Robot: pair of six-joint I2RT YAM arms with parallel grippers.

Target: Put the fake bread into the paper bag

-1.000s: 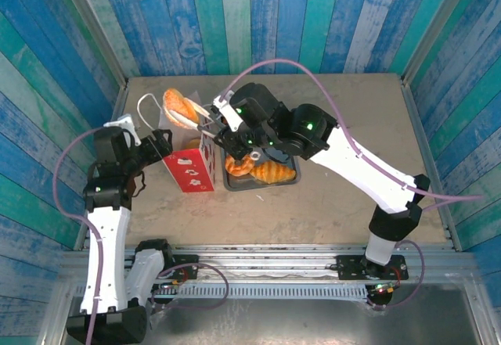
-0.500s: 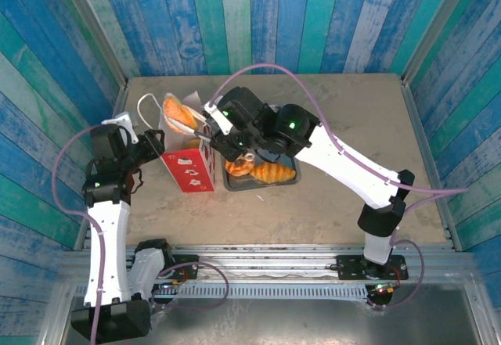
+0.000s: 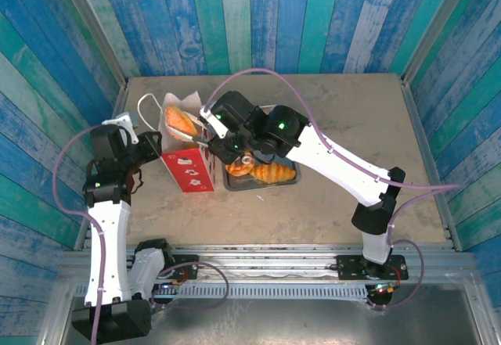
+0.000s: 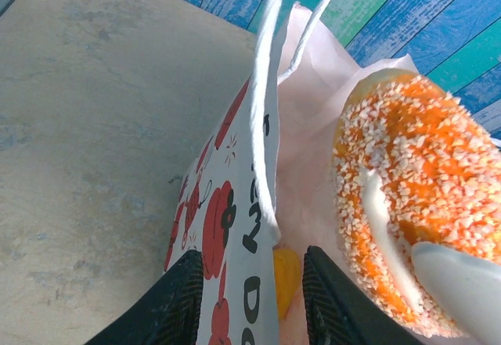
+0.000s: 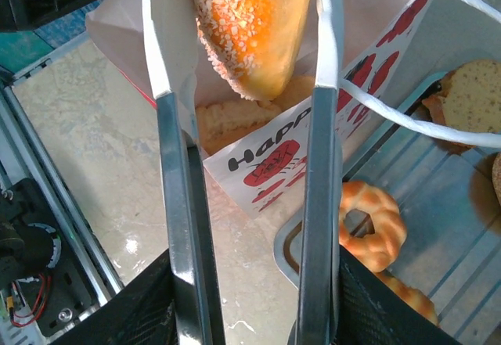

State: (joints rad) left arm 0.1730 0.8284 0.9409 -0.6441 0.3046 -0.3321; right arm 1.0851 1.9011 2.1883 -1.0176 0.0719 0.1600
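Right gripper (image 5: 246,24) has its long fingers (image 5: 174,173) pinching a sprinkled orange roll (image 5: 250,16) between their white tips, one tip on each side of it. The roll hangs from the tips with its lower end pointing down into the open mouth of the paper bag (image 5: 274,157), directly beneath the fingers. Below the roll, inside the bag, lies another pale brown piece of bread (image 5: 227,118). A white cord handle (image 5: 407,122) of the bag crosses just beside the outer face of one finger. Past that same finger sits the grey tray (image 5: 286,243), with a twisted ring donut (image 5: 374,224) and a brown slice (image 5: 470,87) on it.

From above, the right gripper (image 3: 194,128) reaches over the top of the bag (image 3: 188,169), the roll (image 3: 178,118) at its tips, and a croissant (image 3: 274,173) lies on the tray behind the wrist.

On the bag's other side, the left gripper (image 4: 250,298) straddles the printed wall (image 4: 227,228), one black finger outside and one inside, beside a yellow piece (image 4: 286,278). Whether those fingers press the paper cannot be told. The roll (image 4: 415,204) hangs just beside them.
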